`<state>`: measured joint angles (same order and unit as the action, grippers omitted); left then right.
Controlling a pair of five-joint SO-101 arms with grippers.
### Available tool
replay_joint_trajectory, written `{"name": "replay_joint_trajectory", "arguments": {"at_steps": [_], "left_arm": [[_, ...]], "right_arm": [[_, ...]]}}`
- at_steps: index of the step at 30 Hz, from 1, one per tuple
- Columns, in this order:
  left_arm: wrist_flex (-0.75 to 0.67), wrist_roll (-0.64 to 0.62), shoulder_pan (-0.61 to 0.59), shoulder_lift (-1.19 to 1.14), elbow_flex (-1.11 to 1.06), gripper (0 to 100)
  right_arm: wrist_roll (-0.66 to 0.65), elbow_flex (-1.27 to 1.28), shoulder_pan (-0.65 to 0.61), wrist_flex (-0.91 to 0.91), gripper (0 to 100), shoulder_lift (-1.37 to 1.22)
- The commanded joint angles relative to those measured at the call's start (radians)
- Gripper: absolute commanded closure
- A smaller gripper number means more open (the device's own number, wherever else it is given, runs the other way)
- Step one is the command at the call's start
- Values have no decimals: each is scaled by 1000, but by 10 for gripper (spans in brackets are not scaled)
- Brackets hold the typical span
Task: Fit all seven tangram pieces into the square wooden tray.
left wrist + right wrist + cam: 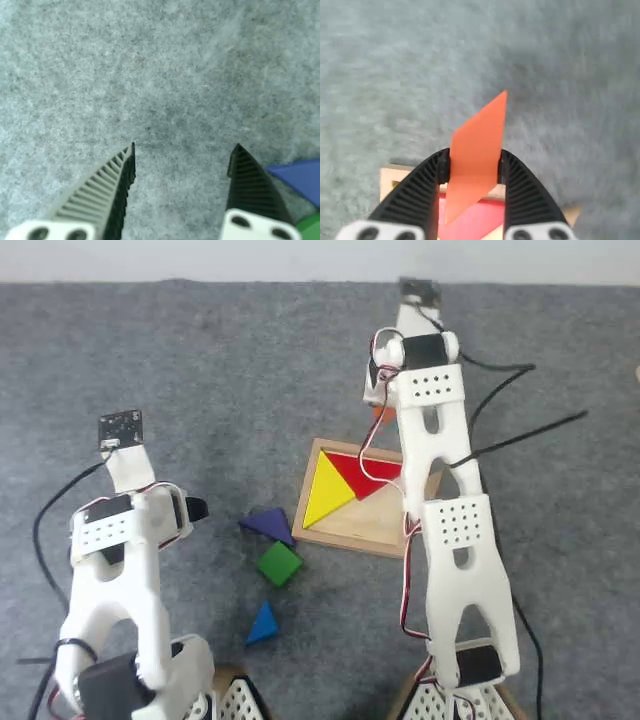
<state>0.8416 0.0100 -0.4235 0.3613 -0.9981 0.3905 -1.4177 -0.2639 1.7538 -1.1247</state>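
Tangram piece, orange [477, 135]: it is gripped by the right end effector [474, 153], whose jaws are closed on two opposite edges, across the narrow width of the piece. One pointed corner projects well beyond the fingertips. The long axis of the piece is directed outward from the wrist, at a slight slant.

The square wooden tray [372, 518] is located beneath and behind the held piece, towards the right arm's base. In the high view the end effector is seen at the tray's far edge. A yellow triangle [325, 492] and a red triangle [365, 473] are seated in the tray, touching along one side. Bare wood is left on the side nearer the arm bases. It is judged that the piece must be drawn back over that bare area and laid flat before release (a release at the far edge would probably leave it propped on the rim or on the red triangle).

The orange piece is flat, thin and sharp-cornered. It appears to be the parallelogram, although part of its outline is hidden by the jaws.

The left end effector [185, 146] is spread wide and holds nothing; it is positioned above the grey worktop [150, 75]. A purple piece [268, 525], a green square [279, 563] and a blue triangle [263, 623] lie loose on the worktop beside the tray, nearer the left arm.
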Motion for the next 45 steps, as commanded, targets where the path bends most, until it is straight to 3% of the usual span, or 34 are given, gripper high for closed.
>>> {"name": "replay_joint_trajectory", "arguments": {"at_steps": [1, 12, 22, 29, 37, 42, 45], "left_arm": [[-12, 6, 14, 40, 2, 705], [-12, 6, 15, 40, 2, 705], [-12, 6, 15, 38, 2, 705], [-12, 6, 15, 38, 2, 705], [-17, 6, 15, 38, -7, 705], [-17, 6, 15, 38, -7, 705], [-17, 6, 15, 38, -7, 705]], "right_arm": [[135, 167, 31, 48, 992, 160], [321, 933, -22, 19, 992, 688], [381, 1593, -127, -509, 992, 978], [374, 1686, -125, -582, 983, 1003], [374, 1688, -111, -579, 714, 960], [359, 1680, -93, -578, 748, 964], [273, 1671, -53, -578, 783, 997]]}}
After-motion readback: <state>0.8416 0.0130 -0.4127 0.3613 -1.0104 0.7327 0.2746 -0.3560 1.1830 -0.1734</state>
